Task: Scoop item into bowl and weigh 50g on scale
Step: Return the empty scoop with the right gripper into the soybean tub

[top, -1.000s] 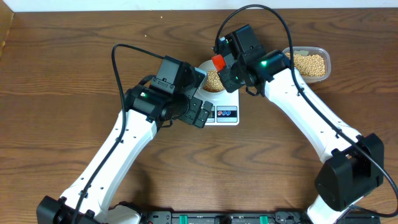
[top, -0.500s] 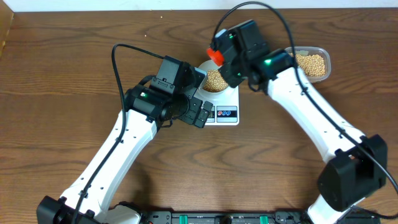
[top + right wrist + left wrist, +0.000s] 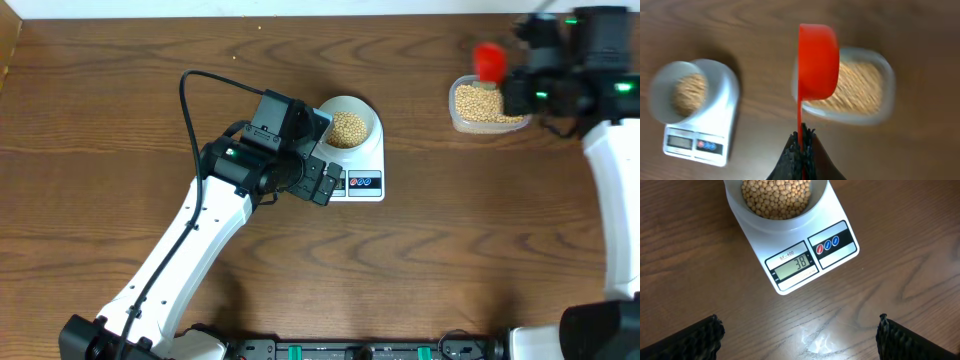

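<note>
The pale bowl [image 3: 368, 112] stands on the white scale [image 3: 372, 166], holding a heap of tan beans [image 3: 347, 128]. In the left wrist view the scale's display [image 3: 792, 265] reads 38. My left gripper [image 3: 799, 322] hangs open just in front of the scale, with only bare wood between its fingers. My right gripper [image 3: 802, 135] is shut on the thin handle of a red scoop [image 3: 817, 62]. The scoop is tipped on its side over the left end of a clear tub [image 3: 875, 107] of beans. The scoop's inside is hidden.
The clear tub [image 3: 487, 122] sits at the back right of the wooden table, well apart from the scale. My left arm [image 3: 200, 230] crosses the table's left half, with its black cable looping above it. The table's far edge lies just behind the tub.
My right arm has swung right with the red scoop, from over the bowl to over the tub. The left arm has not moved.
</note>
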`<state>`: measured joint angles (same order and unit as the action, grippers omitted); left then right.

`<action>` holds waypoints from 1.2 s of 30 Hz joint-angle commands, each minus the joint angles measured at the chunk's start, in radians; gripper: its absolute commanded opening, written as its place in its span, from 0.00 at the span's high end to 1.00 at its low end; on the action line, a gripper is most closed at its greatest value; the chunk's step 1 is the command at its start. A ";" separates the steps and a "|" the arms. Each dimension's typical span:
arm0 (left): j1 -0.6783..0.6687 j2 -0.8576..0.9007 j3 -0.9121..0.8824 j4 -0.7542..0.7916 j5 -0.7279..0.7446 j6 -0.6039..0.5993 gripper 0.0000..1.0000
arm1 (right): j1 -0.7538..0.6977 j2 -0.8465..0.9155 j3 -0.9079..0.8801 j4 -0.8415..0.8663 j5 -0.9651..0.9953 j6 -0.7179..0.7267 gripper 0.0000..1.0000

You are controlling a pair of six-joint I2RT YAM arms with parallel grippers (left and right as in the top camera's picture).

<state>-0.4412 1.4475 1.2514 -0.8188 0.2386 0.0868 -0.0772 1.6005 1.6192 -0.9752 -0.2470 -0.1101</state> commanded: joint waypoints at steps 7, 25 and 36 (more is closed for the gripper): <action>0.002 0.003 -0.006 -0.003 0.012 0.018 0.00 | -0.148 0.125 0.003 -0.033 -0.004 -0.029 0.99; 0.002 0.003 -0.006 -0.003 0.012 0.018 0.01 | -0.051 0.300 0.003 0.010 0.166 -0.025 0.99; 0.002 0.003 -0.006 -0.003 0.012 0.018 0.00 | -0.046 0.347 0.003 -0.013 -0.039 -0.018 0.99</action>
<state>-0.4412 1.4475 1.2514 -0.8188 0.2382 0.0868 -0.1314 1.9194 1.6192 -0.9791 -0.1875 -0.1215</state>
